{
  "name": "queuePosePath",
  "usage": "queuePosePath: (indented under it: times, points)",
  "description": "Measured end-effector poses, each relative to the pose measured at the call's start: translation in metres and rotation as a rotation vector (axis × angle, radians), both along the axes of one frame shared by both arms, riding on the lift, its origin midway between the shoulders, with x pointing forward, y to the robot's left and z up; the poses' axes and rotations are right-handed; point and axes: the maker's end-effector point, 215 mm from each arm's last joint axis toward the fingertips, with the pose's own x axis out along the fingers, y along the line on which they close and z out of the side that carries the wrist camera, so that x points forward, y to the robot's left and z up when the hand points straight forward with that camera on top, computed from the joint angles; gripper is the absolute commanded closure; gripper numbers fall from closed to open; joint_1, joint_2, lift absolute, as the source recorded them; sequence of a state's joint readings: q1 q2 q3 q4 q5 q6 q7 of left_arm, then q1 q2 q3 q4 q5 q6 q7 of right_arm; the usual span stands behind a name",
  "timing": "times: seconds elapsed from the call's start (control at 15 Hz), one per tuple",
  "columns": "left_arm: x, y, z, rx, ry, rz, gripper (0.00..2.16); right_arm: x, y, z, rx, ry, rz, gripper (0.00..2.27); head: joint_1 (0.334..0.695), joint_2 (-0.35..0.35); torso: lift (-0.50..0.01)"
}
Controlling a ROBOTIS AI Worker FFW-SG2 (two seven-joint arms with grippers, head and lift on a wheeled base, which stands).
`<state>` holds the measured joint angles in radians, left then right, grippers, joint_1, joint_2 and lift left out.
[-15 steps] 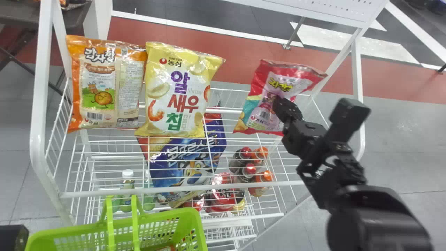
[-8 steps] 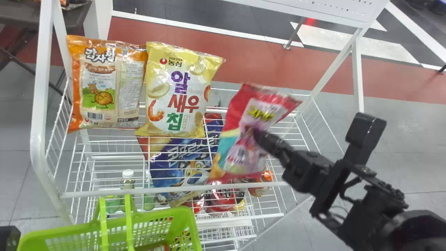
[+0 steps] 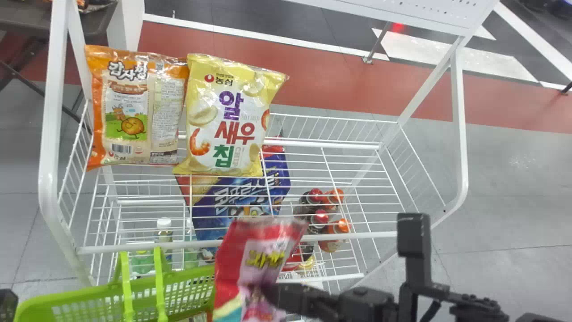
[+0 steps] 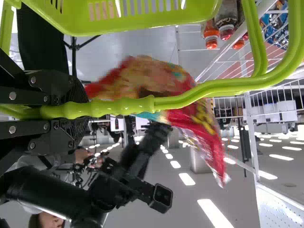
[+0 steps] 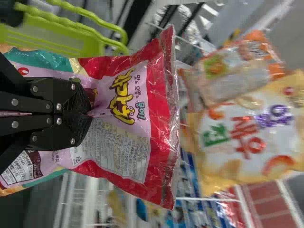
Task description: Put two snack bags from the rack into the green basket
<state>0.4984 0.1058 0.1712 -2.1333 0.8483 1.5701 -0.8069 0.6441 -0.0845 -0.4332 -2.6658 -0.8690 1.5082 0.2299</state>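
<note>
In the head view, the red snack bag [image 3: 263, 250] is clamped in the right hand [image 3: 273, 295], which grips it low down from the bag's right side. Much of the bag rises above the fingertips. It overlaps the right end of the green basket [image 3: 100, 293] and the front rail of the rack [image 3: 357, 235]; whether it touches either, I cannot tell. On the rack's top level, the orange bag [image 3: 127, 107] and the yellow bag [image 3: 228, 120] stand side by side, touching. A blue bag [image 3: 241, 197] and capped bottles [image 3: 342, 226] sit lower down. Part of the left arm [image 3: 6, 304] shows at the lower left corner.

In the left wrist view, the left hand [image 4: 84, 110] is closed around the basket's handles [image 4: 202, 89]. The red bag, blurred, is beyond them.

In the right wrist view, the right hand's fingers are pinched together on the middle of the red bag, which spreads out around them, its crimped end well past the fingertips. The basket is farther off.
</note>
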Motion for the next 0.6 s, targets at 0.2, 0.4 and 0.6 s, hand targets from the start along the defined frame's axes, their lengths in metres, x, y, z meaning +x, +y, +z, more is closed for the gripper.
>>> queuePosePath:
  times: [0.2,0.4,0.6]
  points:
    - [0.002,0.000,0.003,0.003,-0.015,-0.002,1.37,-0.023,0.025,-0.010,0.036,0.068,0.069,2.10,0.695,-0.320,-0.005]
    - [0.003,0.000,0.008,0.001,-0.030,-0.001,1.37,-0.037,0.044,-0.027,0.084,0.137,0.100,2.10,0.695,-0.262,-0.005]
    - [0.004,0.000,0.013,-0.006,-0.038,0.000,1.37,-0.043,0.055,-0.048,0.114,0.192,0.107,2.10,0.695,-0.236,-0.005]
